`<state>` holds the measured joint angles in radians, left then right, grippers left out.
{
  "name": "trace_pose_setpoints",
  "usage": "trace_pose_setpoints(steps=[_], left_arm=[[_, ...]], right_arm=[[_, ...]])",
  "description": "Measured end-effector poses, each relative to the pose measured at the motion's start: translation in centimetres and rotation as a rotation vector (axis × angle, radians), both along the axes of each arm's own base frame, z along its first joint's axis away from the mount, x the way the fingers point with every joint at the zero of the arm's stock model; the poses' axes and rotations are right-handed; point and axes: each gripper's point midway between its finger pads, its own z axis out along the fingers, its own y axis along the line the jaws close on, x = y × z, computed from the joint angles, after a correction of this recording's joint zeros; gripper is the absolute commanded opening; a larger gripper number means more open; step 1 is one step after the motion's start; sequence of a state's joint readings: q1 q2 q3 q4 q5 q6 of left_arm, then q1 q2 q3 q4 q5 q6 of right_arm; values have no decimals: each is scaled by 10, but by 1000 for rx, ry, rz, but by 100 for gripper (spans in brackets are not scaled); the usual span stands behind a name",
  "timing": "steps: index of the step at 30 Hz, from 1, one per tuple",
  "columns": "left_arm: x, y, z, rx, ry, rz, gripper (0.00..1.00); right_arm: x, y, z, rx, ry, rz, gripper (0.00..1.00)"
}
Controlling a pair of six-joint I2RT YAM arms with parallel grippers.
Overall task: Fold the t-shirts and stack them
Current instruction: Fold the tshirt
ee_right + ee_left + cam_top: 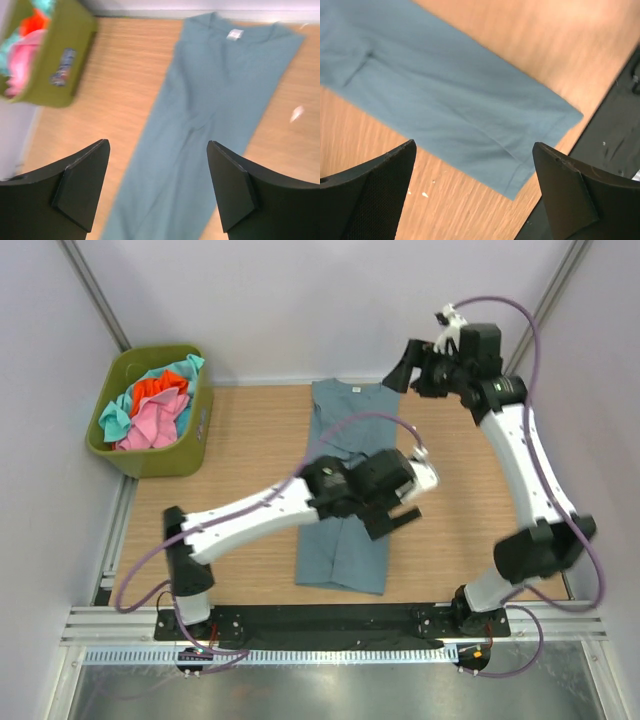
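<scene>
A slate-blue t-shirt (345,540) lies flat on the wooden table as a long narrow strip, collar at the far end. My left gripper (397,518) hovers over its right edge near the middle, open and empty. The left wrist view shows the slate-blue t-shirt (445,100) with its hem corner below the left gripper (474,145). My right gripper (412,375) is raised at the far end by the collar, open and empty. In the right wrist view the right gripper (157,142) looks down along the slate-blue t-shirt (220,75). Pink (150,425), orange-red (160,388) and turquoise (185,368) t-shirts lie crumpled in the bin.
An olive-green bin (150,458) stands at the table's far left, also seen as the bin (65,55) in the right wrist view. A black base plate (330,620) runs along the near edge. White walls close in the back and sides.
</scene>
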<state>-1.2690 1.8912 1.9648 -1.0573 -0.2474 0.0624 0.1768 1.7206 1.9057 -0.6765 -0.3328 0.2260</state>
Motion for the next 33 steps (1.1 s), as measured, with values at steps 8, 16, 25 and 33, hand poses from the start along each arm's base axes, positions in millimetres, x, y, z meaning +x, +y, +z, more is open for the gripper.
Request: trace_pose_setpoints(steps=[8,16,25,33], left_arm=[[94,131,12,-234,164,608,86],[40,220,-134,-162,725,1132,81],[-7,216,-177,-239,1045,1318,77],[-20,201,-193,-290,1203,1386,65]], right_arm=[[-147,-3,-139,251,508,-76,82],[-291,-15,-269,269,1043,-224,83],[-306,-4,-285,307,1176,-255,82],[-334,17,-306,245,1311,-209,80]])
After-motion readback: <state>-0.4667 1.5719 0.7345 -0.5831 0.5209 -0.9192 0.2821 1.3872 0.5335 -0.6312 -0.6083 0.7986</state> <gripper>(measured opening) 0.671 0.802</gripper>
